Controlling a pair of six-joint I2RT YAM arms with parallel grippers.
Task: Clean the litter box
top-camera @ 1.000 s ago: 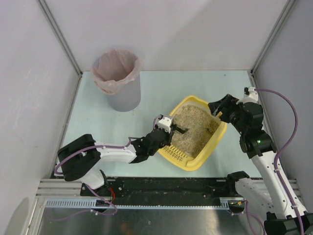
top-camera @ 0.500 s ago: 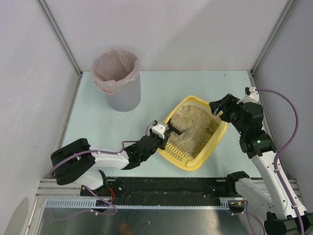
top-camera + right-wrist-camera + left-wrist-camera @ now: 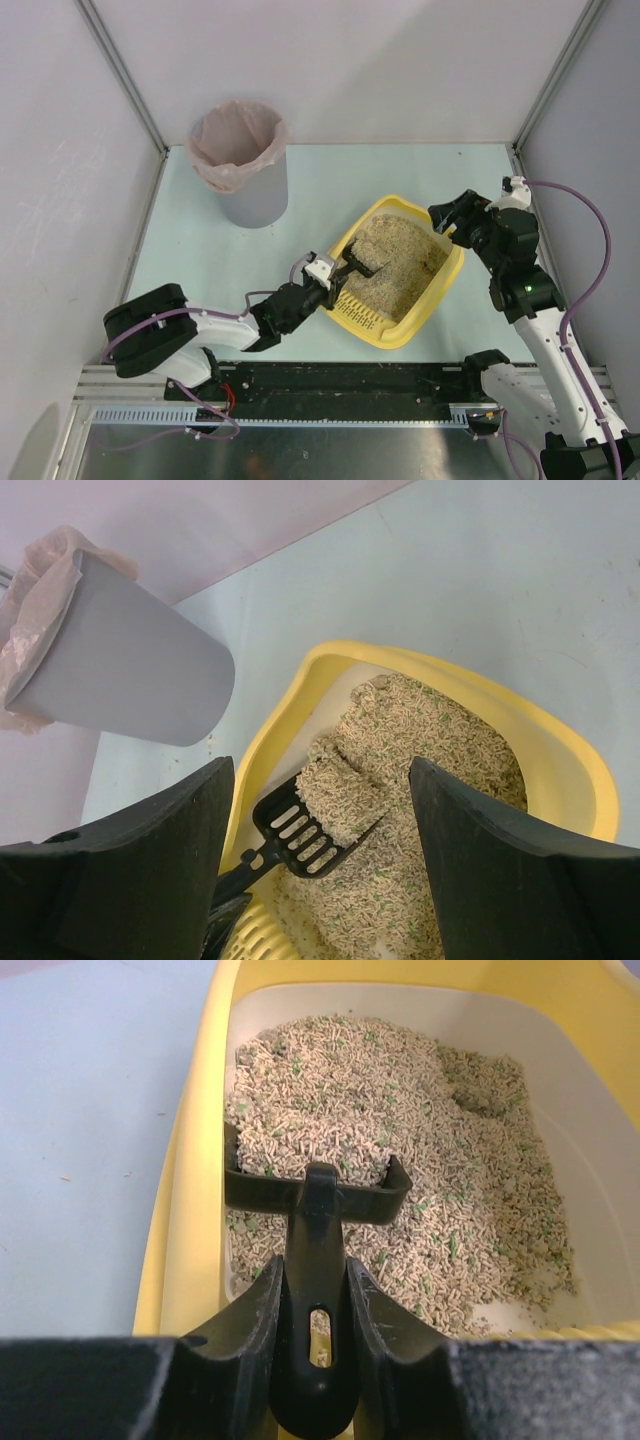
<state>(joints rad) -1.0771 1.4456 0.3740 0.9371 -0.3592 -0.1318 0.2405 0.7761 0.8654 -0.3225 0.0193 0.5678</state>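
Note:
The yellow litter box lies at an angle right of the table's middle, filled with beige pellet litter. My left gripper is shut on the handle of a black slotted scoop, whose blade lies in the litter by the box's near-left wall. A mound of litter rests on the scoop. In the left wrist view, the left gripper pinches the handle from both sides. My right gripper hovers open above the box's far right rim, nothing between its fingers.
A grey bin with a pink liner stands at the back left, also seen in the right wrist view as the grey bin. White walls close in the table on three sides. The slotted grille runs along the box's near edge.
My left arm has drawn back toward the near left, pulling the scoop closer to the box's near-left wall. The right arm has stayed put.

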